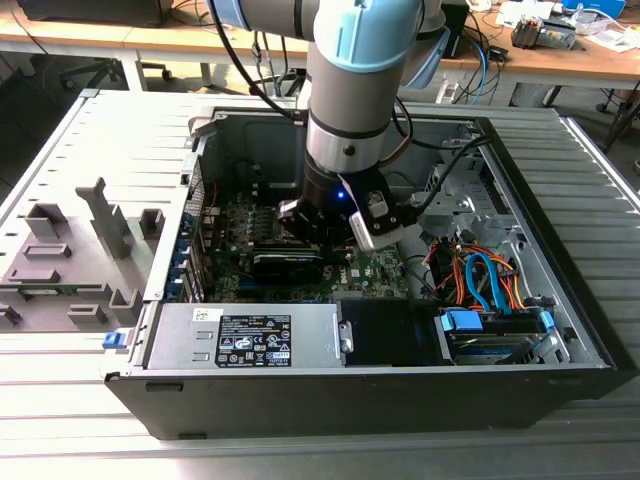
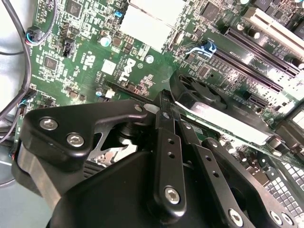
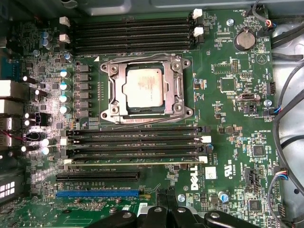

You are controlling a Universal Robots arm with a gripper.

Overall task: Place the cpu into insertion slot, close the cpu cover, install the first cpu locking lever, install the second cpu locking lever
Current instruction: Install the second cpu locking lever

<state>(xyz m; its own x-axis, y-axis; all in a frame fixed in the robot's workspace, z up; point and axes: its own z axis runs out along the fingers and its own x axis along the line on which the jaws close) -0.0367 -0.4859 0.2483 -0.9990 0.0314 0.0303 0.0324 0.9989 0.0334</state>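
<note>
Gripper (image 2: pixel 164 142): hung low over the motherboard (image 3: pixel 228 142); its fingers were pressed together, with nothing between them.
CPU (image 3: pixel 145 90): lay flat in the insertion slot (image 3: pixel 112 112), silvery top up.
CPU cover (image 3: pixel 176 85): framed the chip.
Handling: likely light, stiff, fragile underneath; best held by its edges.

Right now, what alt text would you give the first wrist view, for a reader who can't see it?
Looking down on a green motherboard, the silvery cpu sits in the insertion slot, framed by the metal cpu cover. Long black card slots run on both sides of it, and black parts of the claw show at the picture's edge.
</note>
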